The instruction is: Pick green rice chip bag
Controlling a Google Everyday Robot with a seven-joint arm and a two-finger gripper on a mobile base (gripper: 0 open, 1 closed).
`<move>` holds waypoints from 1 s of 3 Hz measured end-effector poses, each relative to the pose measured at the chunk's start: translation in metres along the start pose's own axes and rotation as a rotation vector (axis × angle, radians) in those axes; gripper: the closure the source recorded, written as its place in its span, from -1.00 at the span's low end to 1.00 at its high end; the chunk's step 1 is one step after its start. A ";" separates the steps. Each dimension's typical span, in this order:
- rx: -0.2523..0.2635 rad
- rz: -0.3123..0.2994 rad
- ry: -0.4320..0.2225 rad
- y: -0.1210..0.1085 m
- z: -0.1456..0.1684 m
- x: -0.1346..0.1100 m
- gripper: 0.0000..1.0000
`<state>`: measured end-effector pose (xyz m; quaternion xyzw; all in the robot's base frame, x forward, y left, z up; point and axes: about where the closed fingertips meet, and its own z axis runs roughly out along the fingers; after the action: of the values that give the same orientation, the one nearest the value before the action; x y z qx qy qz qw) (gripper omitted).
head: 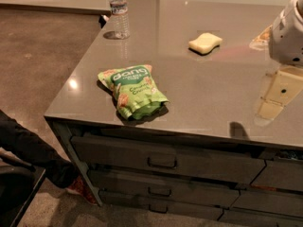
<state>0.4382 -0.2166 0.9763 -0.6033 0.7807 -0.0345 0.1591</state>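
Well apart: green rice chip bag (133, 91) near counter edge (189, 129), hand (288, 34) far right, fully open.

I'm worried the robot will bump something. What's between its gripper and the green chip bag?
Nothing: in the camera view only bare countertop lies between the gripper at the right edge and the green rice chip bag.

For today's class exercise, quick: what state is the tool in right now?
Tool: right edge, above the counter, away from the chip bag; fully open.
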 end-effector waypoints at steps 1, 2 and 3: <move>-0.003 0.002 -0.010 0.001 0.002 -0.004 -1.00; -0.012 0.009 -0.038 0.004 0.008 -0.014 -1.00; -0.007 0.071 -0.105 0.004 0.017 -0.032 -1.00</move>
<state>0.4466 -0.1828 0.9654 -0.5767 0.7924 0.0057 0.1989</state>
